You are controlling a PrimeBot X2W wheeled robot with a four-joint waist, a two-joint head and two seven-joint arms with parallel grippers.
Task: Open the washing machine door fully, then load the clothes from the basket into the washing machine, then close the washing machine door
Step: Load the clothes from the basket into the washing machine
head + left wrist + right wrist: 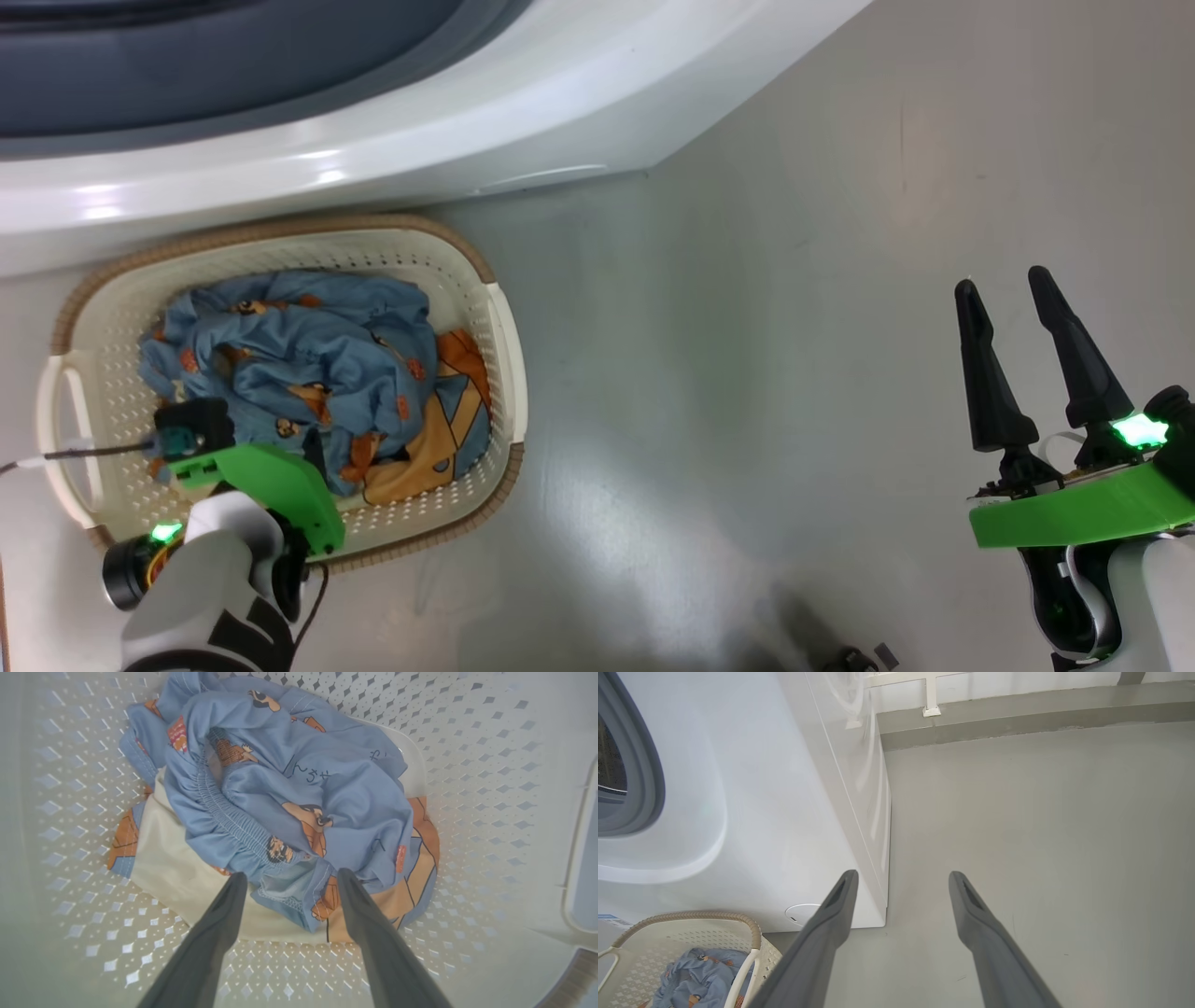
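Smooth grey floor (1041, 835), faintly glossy; white wall (1017, 683) above a grey skirting (1017, 716).

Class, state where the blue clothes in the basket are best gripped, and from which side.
Probably the bunched elastic ridge of the clothes, from straight above: the basket walls block side approaches, and that raised fold fits between the open jaws of the left gripper.

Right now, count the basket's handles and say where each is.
2. One handle at the left end of the basket in the head view, the other handle at its right end. Neither is hidden.
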